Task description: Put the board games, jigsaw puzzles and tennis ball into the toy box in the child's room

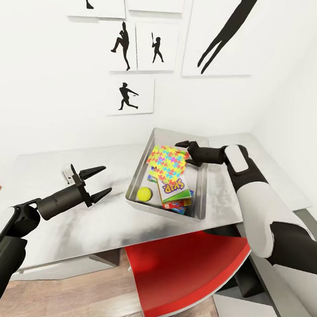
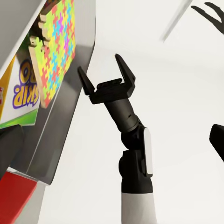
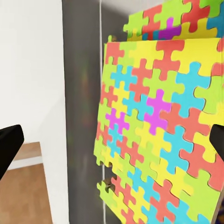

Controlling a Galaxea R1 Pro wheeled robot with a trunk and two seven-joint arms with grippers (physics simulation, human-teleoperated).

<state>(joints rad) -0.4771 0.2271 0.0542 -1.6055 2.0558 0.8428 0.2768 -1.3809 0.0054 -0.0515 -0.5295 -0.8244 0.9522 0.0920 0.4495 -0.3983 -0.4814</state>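
Right end effector (image 1: pixel 182 152) hangs released over the toy box (image 1: pixel 203 182) on the bench (image 1: pixel 56 168); left end effector (image 1: pixel 100 182) released, empty. Jigsaw puzzles (image 1: pixel 168 162) lie tilted atop the board games (image 1: pixel 172 189), ball (image 1: pixel 144 194) beside. Risk: withdrawing fingers snag the top sheet, tipping it out

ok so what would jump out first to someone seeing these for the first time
The bright jigsaw puzzle lying in the toy box on the table, on top of the yellow-green board game, with the tennis ball beside them. The right pincer hangs open above the tray's far end, and the left pincer is open over the tabletop. A red chair sits under the table's front edge.
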